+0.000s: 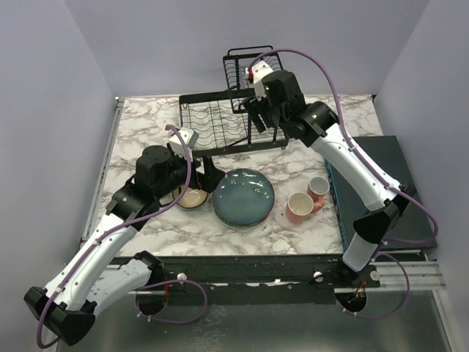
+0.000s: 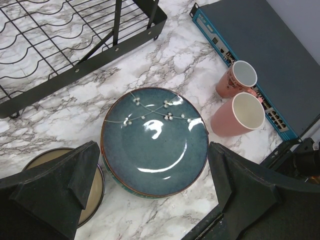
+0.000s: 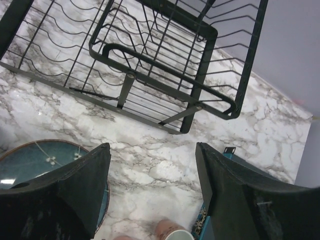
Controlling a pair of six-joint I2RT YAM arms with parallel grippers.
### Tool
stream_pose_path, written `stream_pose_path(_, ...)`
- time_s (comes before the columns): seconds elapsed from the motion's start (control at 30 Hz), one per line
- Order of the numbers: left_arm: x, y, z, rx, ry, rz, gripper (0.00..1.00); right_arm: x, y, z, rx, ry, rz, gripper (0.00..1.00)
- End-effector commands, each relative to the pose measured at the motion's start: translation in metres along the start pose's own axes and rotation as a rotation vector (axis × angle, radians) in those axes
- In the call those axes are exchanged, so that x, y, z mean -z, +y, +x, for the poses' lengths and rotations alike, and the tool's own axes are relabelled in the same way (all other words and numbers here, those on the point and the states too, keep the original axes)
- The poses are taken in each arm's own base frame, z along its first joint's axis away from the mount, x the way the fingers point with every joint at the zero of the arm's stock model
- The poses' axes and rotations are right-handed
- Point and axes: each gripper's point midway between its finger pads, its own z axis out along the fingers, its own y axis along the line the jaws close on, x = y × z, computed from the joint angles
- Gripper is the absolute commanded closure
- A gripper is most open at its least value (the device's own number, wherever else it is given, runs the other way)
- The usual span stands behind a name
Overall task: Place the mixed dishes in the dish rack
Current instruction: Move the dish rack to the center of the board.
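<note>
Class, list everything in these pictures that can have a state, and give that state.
Dish rack: standing, no dishes in it.
Teal plate: flat on top of a stack, on the table.
Tan-lined bowl: upright, empty, on the table.
Pink mugs: empty, on the table.
Left gripper: open, empty.
Right gripper: open, empty.

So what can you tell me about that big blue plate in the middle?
The blue plate is round, glossy dark teal, seemingly glazed ceramic, with a brownish rim and white blossom sprigs painted across one half. It lies flat, face up, topping a stack of other plates on the marble table. Nothing lies on it or holds it.
</note>
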Motion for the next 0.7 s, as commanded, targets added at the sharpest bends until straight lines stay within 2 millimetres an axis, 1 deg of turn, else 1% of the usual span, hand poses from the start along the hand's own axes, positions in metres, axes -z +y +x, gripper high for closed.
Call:
stream_pose_path(0.0,0.003,-0.004,0.002,0.004,0.003,0.026,0.01,-0.013,-0.010,-0.025,0.096,-0.092,0.000,0.24)
stream_pose_path(0.07,0.004,-0.006,0.002,0.006,0.004,0.034,0.01,-0.019,-0.014,-0.027,0.132,-0.113,-0.003,0.22)
stream_pose_path(0.13,0.004,-0.007,0.003,0.006,0.005,0.040,0.01,-0.024,-0.017,-0.027,0.176,-0.124,-0.010,0.22)
stream_pose_path(0.3,0.007,-0.008,0.000,0.001,-0.007,0.042,0.01,-0.036,-0.012,-0.025,0.293,-0.150,-0.089,0.23)
stream_pose_path(0.4,0.008,-0.008,-0.001,-0.001,-0.013,0.041,0.01,-0.046,-0.009,-0.021,0.373,-0.156,-0.126,0.24)
stream_pose_path(0.47,0.009,-0.008,-0.001,-0.002,-0.015,0.042,0.01,-0.055,-0.012,-0.015,0.413,-0.141,-0.148,0.24)
stream_pose_path(0.57,0.008,-0.008,0.000,-0.002,-0.012,0.045,0.01,-0.065,-0.016,-0.010,0.433,-0.116,-0.180,0.24)
stream_pose_path(0.67,0.008,-0.009,0.000,-0.001,-0.012,0.049,0.01,-0.072,-0.016,-0.006,0.467,-0.115,-0.212,0.24)
